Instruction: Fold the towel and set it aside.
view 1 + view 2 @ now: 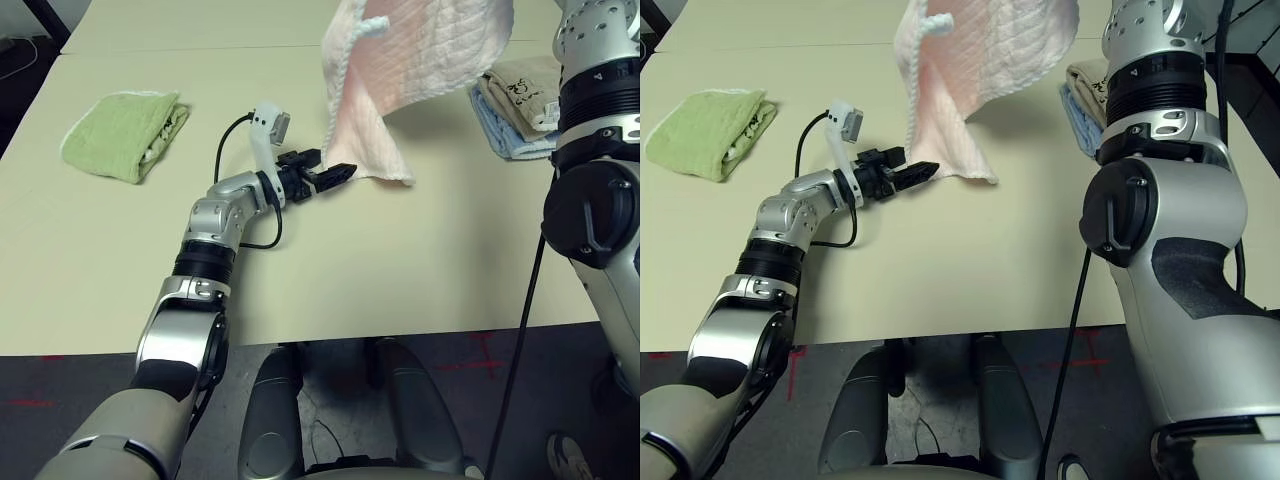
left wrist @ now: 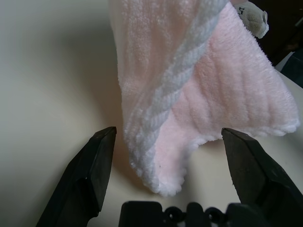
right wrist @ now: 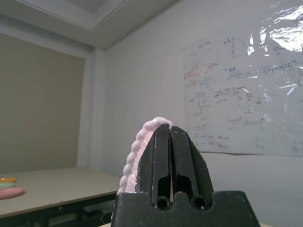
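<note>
Towel, one: pale pink terry with white scalloped edging (image 1: 425,55). Location: far side of the table (image 1: 330,260), right of the middle, hanging from above; a lower corner reaches down close to the tabletop.

Right gripper, one (image 3: 171,165): raised, fingers clenched on the towel's edge, the white trim showing beside them.

Left gripper, one (image 2: 168,163): low over the table, fingers spread wide, the dangling corner between them; nothing grasped.

Folded cloths, by place: green towel (image 1: 122,135) at the left; beige towel (image 1: 527,92) on a light blue towel (image 1: 500,128), at the far right.

State of the work: early, by judgement. Done: the pink towel is picked up by one edge. Outstanding: a hold for the left gripper, probably on that dangling corner; spreading the cloth; every fold, as it hangs loose with no neat crease to be seen; finally, setting it aside. Whether it is to join the green piece or the beige and blue pair cannot be told.
</note>
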You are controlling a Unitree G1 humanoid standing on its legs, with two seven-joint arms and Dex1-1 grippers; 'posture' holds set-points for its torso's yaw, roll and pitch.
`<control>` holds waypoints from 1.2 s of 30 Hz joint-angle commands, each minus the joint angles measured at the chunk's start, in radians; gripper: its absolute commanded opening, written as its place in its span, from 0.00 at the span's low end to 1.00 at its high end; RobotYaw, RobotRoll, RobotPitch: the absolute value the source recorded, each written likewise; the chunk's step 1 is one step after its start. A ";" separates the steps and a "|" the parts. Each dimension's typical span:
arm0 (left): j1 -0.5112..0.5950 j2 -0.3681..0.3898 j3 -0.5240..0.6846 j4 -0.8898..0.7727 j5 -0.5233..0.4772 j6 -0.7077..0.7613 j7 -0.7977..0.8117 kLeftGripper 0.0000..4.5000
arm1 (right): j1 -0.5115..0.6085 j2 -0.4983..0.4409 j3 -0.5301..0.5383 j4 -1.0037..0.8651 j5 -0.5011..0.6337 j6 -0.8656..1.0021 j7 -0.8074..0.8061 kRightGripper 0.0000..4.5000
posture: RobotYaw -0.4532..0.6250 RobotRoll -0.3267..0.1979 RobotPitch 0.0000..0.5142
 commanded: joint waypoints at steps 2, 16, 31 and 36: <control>0.026 -0.010 -0.032 0.018 0.019 0.043 -0.024 1.00 | -0.015 -0.013 -0.008 -0.036 0.011 -0.004 0.003 0.00 | 0.34 0.62 0.55; 0.098 0.068 -0.040 -0.094 0.005 0.192 -0.057 1.00 | -0.014 -0.009 -0.006 -0.027 0.011 -0.004 0.007 0.00 | 0.35 0.62 0.55; 0.048 0.035 -0.026 -0.027 0.000 0.232 -0.050 0.18 | -0.008 -0.012 -0.001 -0.031 0.005 -0.001 0.004 0.00 | 0.34 0.62 0.55; 0.059 0.067 -0.027 -0.069 -0.006 0.263 -0.069 0.01 | 0.011 -0.015 0.001 -0.021 -0.002 -0.004 0.000 0.00 | 0.36 0.62 0.55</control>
